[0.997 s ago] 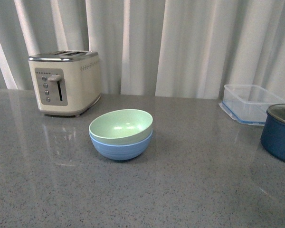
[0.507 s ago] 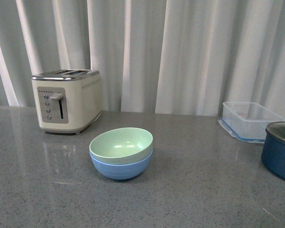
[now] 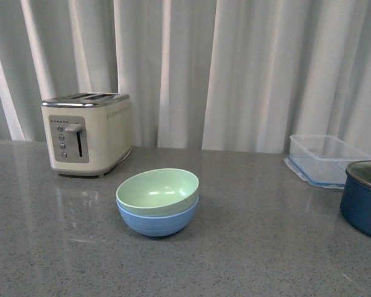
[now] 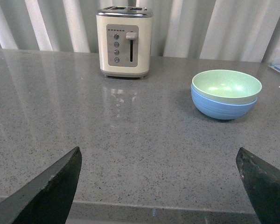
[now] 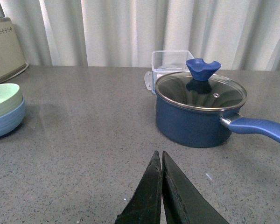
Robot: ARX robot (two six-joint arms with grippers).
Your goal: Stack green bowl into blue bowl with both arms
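The pale green bowl sits nested upright inside the light blue bowl in the middle of the grey counter. Both also show in the left wrist view, green bowl over blue bowl, well beyond my left gripper, which is open and empty near the counter's front edge. In the right wrist view the green bowl and blue bowl lie at the picture's edge, far from my right gripper, which is shut on nothing. Neither arm appears in the front view.
A cream toaster stands behind the bowls to the left. A clear plastic container sits at the back right. A dark blue pot with a glass lid and long handle stands at the right.
The front view has tilted up a little, so everything sits lower in the picture. The stacked bowls have not moved on the counter.
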